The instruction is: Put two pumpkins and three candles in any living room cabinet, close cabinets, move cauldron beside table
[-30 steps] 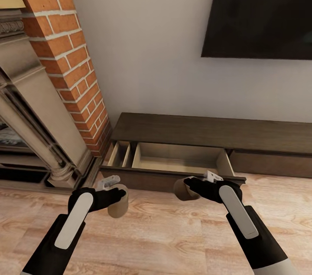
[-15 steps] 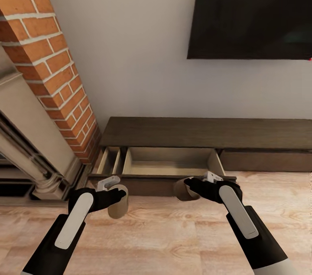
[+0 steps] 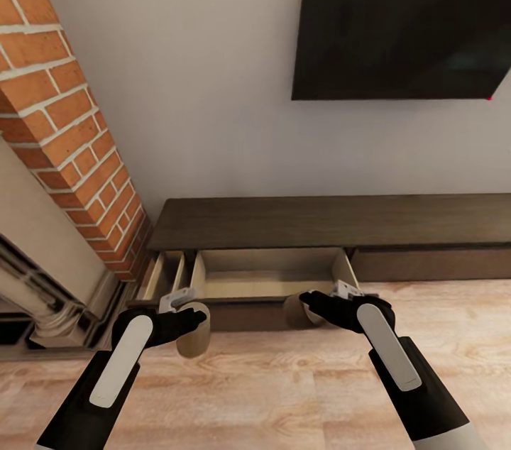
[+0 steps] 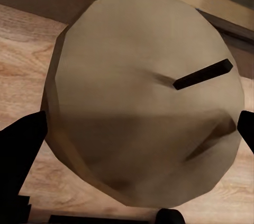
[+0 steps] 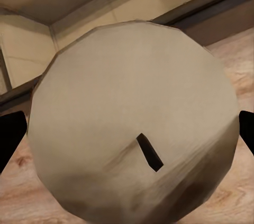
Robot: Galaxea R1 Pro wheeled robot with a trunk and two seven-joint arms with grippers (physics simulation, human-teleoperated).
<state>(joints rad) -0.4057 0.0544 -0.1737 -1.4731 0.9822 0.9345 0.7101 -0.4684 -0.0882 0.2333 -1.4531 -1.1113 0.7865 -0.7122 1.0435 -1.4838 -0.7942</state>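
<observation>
Left gripper [image 3: 190,320] clamped on one tan candle [image 3: 194,336], right gripper [image 3: 310,304] clamped on another candle [image 3: 297,311], both held above wood floor [image 3: 284,379] just before the dark cabinet [image 3: 333,221], its beige drawer [image 3: 266,272] pulled out beside brick fireplace [image 3: 64,109].

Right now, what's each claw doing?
Left claw: shut on a stubby tan cylinder candle.
Right claw: shut on another tan candle.
</observation>
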